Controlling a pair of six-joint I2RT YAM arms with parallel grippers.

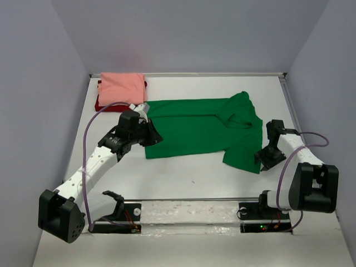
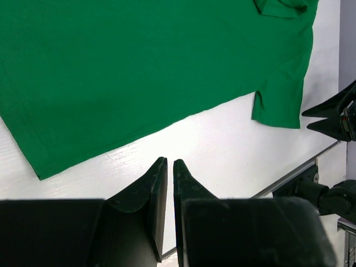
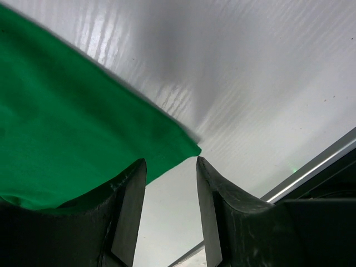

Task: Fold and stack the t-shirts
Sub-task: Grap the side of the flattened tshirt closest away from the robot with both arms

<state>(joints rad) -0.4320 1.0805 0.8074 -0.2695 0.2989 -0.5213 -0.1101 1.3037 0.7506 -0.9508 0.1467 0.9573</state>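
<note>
1. We start with the left gripper. Its black fingers are nearly together with just a thin slit between the tips, and there's nothing in it. They hang above the hem end of the bright green short-sleeved cotton t-shirt.
2. On the right gripper the fingers stand clearly apart and aren't clamped on anything. A corner of the green cloth pokes into the gap between them, and the fabric runs under the left-hand finger. We can't tell if it's actually touching.
3. In the top view the green shirt lies mid-table, with its long axis running left to right. The hem is at the left end by the left gripper, and the sleeves and neck are at the right end by the right gripper. The right end looks rumpled and partly folded over itself.
4. Well apart from the right gripper, in the far left corner, we see a folded salmon pink t-shirt. It's stacked on a dark red t-shirt that peeks out along the near and left edges.
</note>
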